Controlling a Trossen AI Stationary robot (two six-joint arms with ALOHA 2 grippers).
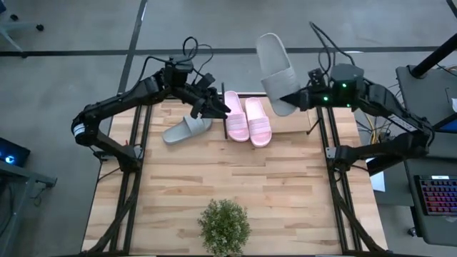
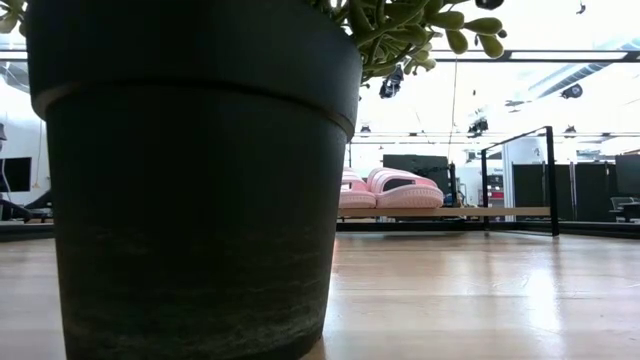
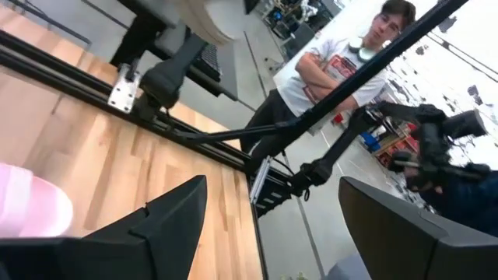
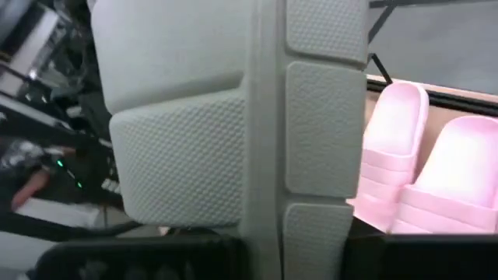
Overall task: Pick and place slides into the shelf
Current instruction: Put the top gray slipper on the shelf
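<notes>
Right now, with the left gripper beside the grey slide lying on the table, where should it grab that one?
Grip the wide strap of the grey slide on the table, my best guess. It lies flat and angled, its far end right under the left gripper, whose fingers are open. Come from above, one finger under the strap. The pink pair sits close on one side, so approach from the other.

high: overhead, straight down | low: tabletop-level, behind plant pot (image 2: 200, 180) | wrists: close-up
</notes>
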